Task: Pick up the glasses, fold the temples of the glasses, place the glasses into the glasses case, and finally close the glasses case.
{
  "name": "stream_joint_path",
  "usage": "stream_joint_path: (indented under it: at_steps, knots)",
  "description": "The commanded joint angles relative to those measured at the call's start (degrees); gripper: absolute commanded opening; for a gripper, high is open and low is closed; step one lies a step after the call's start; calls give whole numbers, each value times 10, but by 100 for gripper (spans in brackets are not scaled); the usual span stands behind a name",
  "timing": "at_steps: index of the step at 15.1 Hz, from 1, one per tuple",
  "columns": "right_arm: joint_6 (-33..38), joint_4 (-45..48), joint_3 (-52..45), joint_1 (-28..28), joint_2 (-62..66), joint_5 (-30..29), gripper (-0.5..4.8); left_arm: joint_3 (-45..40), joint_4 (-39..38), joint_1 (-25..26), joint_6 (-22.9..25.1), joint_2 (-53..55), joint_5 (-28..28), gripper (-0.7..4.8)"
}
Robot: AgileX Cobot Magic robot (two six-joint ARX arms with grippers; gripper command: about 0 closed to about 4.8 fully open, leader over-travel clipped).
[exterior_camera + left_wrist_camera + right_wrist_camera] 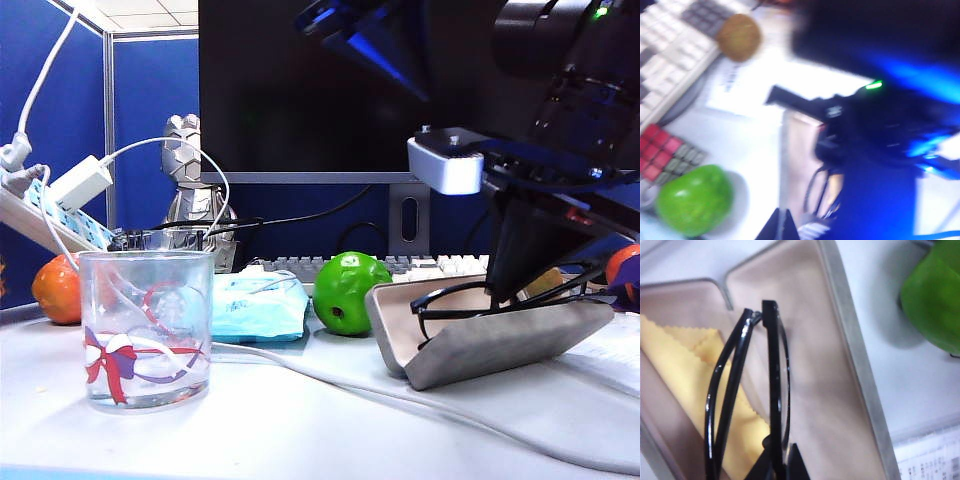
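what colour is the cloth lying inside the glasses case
Pale yellow, with a zigzag-cut edge; the cloth shows best in the right wrist view, against the glasses case's beige lining.

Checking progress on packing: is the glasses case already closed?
No. In the right wrist view the glasses case lies open, its beige lining showing, with the folded glasses held over it by the right gripper.

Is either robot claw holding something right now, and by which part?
The right gripper holds the folded glasses by the frame's middle, above the open glasses case. The left gripper holds nothing.

Left wrist view heavily blurred
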Motion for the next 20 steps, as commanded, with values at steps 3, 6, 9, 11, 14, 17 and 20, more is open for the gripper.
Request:
stream_joint_path:
  at_steps: [3, 6, 9, 11, 14, 17, 20]
  knots:
    - [-6, 17, 0, 8, -25, -1, -6, 2, 5, 12, -2, -2, 4, -4]
    - [-23, 27, 0, 14, -26, -1, -6, 2, 9, 12, -2, -2, 4, -5]
    - [-30, 48, 1, 14, -26, 0, -6, 2, 10, 12, -2, -2, 4, -5]
    - [-29, 57, 1, 22, -32, 2, -6, 2, 10, 12, -2, -2, 4, -5]
    - [-23, 71, 1, 23, -46, -1, -6, 2, 10, 12, -2, -2, 4, -5]
    - [-13, 65, 2, 23, -70, 2, -5, 2, 10, 12, -2, -2, 4, -4]
    - [-14, 75, 1, 23, -68, 3, -6, 2, 10, 12, -2, -2, 4, -5]
